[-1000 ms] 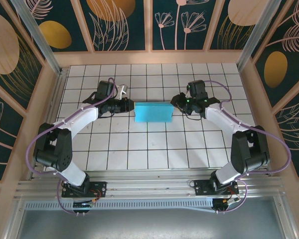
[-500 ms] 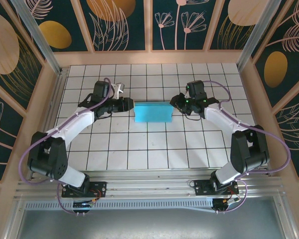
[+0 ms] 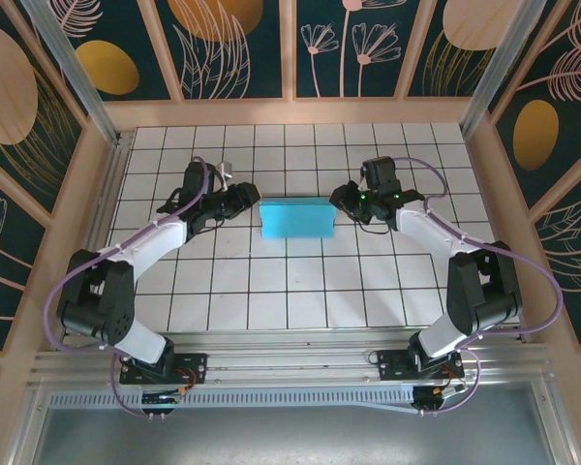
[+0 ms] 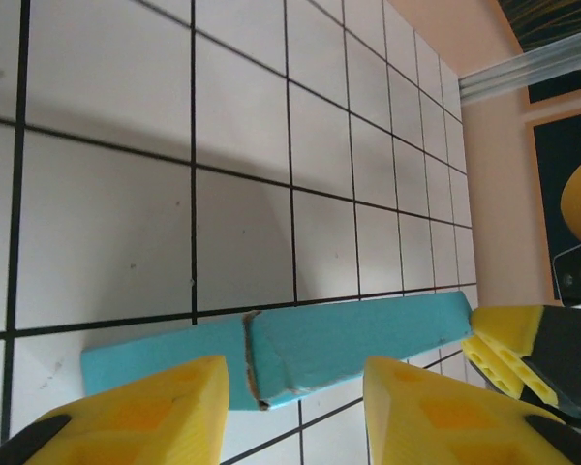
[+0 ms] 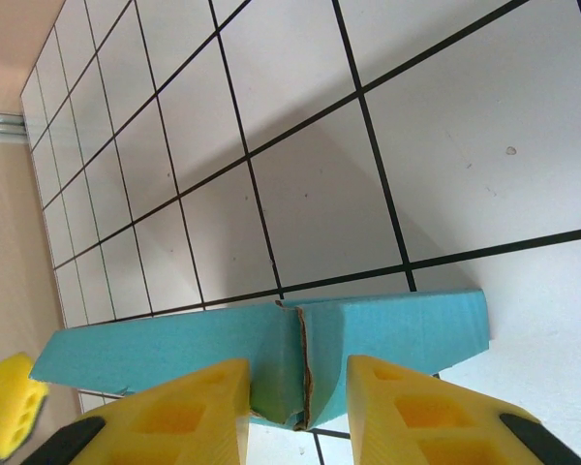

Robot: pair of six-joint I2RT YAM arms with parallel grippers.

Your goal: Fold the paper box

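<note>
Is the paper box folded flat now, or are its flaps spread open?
Neither: the paper box stands upright as one teal block on the tiles, no flaps spread out.

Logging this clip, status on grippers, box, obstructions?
Left gripper open, just off the paper box. Right gripper at its right end, grip unclear. Box upright on the table.
</note>
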